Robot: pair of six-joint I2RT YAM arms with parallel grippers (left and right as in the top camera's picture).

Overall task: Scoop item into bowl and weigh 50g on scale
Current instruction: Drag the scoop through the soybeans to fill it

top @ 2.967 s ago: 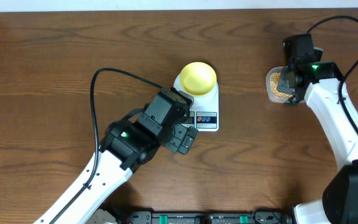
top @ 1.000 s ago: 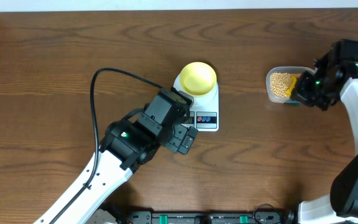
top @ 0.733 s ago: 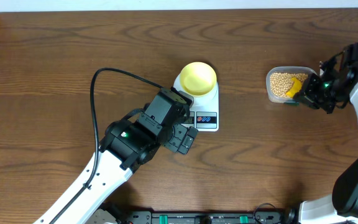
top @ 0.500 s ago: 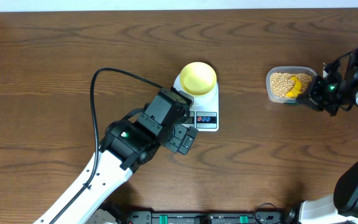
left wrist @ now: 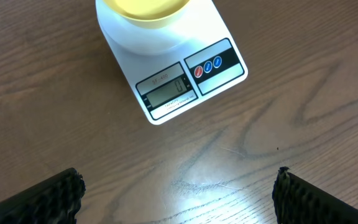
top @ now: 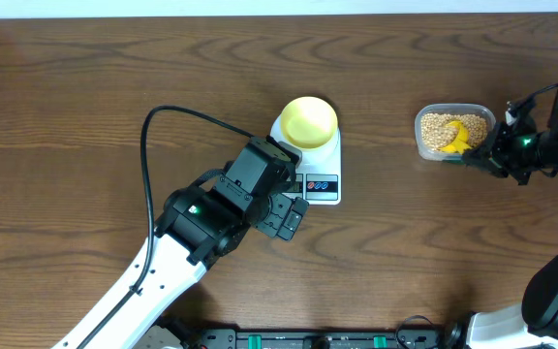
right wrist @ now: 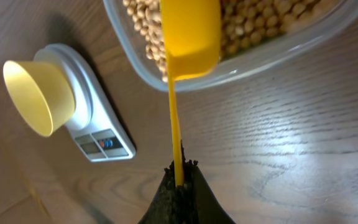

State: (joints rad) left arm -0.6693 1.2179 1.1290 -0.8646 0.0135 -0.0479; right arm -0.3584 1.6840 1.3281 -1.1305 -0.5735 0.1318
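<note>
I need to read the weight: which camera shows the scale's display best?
The left wrist view: the scale lies close below, its display large and facing the camera. Overhead, the display is tiny and partly behind the left arm. The right wrist view shows it distant, tilted and unreadable.

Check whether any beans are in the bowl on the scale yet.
No, the right wrist view shows the bowl on the scale with a bare yellow inside; the beans lie in the clear tub.
</note>
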